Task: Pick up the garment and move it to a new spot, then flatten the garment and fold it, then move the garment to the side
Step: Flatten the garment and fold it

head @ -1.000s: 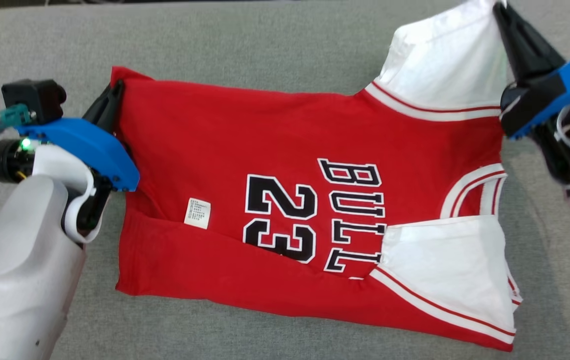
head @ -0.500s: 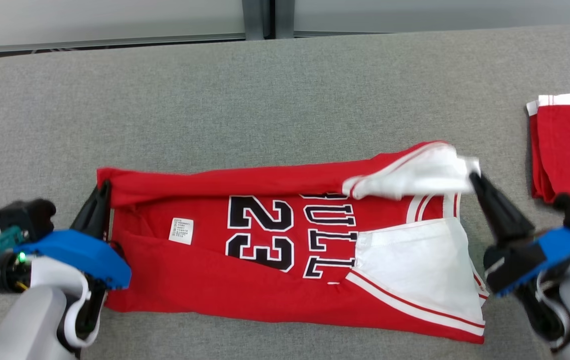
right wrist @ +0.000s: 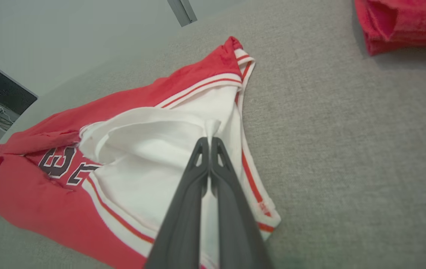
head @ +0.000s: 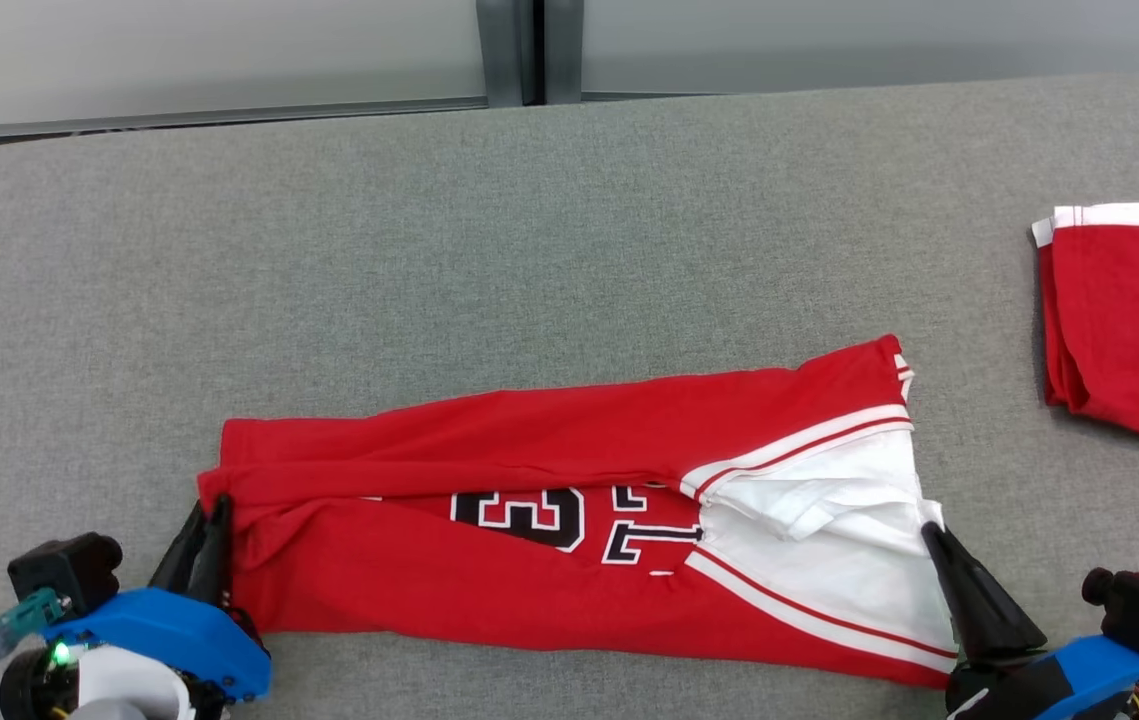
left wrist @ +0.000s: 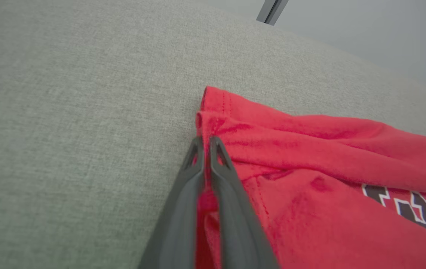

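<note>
Nearest the robot, the left claw (head: pixel 208 514), pinched nearly shut, and the right claw (head: pixel 932 532), fully closed, each grip one end of the half-folded jersey (head: pixel 489 600). It stretches left to right between them on the grey tabletop (head: pixel 529 250).

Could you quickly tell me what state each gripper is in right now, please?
Left gripper: jaws closed on the red hem of the red-and-white basketball jersey.
Right gripper: jaws closed on the same jersey's white fabric edge.
</note>
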### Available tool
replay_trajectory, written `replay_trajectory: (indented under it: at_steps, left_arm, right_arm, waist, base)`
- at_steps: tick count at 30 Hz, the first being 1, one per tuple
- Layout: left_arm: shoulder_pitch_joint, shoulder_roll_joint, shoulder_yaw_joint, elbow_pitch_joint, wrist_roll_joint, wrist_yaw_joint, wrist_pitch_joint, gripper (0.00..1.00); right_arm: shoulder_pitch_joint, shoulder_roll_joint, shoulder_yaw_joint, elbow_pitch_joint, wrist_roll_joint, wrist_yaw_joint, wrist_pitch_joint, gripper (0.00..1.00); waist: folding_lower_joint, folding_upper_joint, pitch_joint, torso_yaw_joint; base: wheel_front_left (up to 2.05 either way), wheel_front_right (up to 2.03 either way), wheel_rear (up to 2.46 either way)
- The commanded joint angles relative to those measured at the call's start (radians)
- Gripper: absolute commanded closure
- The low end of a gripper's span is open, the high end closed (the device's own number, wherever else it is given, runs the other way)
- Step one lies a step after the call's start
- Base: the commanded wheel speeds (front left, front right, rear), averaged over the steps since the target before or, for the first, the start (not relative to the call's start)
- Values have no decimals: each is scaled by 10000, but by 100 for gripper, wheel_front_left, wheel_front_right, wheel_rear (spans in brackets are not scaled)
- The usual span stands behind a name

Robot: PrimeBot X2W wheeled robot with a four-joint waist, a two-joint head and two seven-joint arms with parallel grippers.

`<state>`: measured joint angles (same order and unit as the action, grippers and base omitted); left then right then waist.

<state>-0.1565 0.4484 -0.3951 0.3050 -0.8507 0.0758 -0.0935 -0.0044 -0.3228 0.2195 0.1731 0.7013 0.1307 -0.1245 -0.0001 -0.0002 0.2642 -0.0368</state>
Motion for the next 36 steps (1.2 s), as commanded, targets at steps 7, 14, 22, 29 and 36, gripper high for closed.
replay_trajectory:
  at_steps: [7, 14, 22, 29, 36]
  left_arm:
    - [806, -132, 133, -603, 685, 834, -1212, 0]
    - [1074, -180, 79, -1919, 2005, 1714, -1645, 0]
    - [1119, 48, -126, -3058, 3117, 2255, -1647, 0]
    - [1234, 81, -227, -3340, 3208, 2410, -1495, 0]
    - [969, 62, -247, -3514, 3263, 2432, -1486, 0]
  right_arm:
    - [616, 287, -706, -1024, -1828, 0, -134, 0]
    - [693, 979, -1836, -2559, -3297, 0, 144, 0]
    - [689, 1520, -2638, -3395, -4187, 0, 848, 0]
    - [772, 1687, -2753, -3606, -4301, 0, 1076, 0]
    - [682, 1619, -2816, -3202, -4242, 0, 1367, 0]
  waist:
    - [1, 2, -563, 32]
    - [1, 2, -1070, 102]
    - [1, 2, -1357, 127]
    - [1, 2, -1347, 182]
    - [1, 2, -1079, 313]
  base:
    - [0, 0, 0]
    - [0, 0, 0]
    - [0, 0, 0]
    - [0, 0, 0]
    - [0, 0, 0]
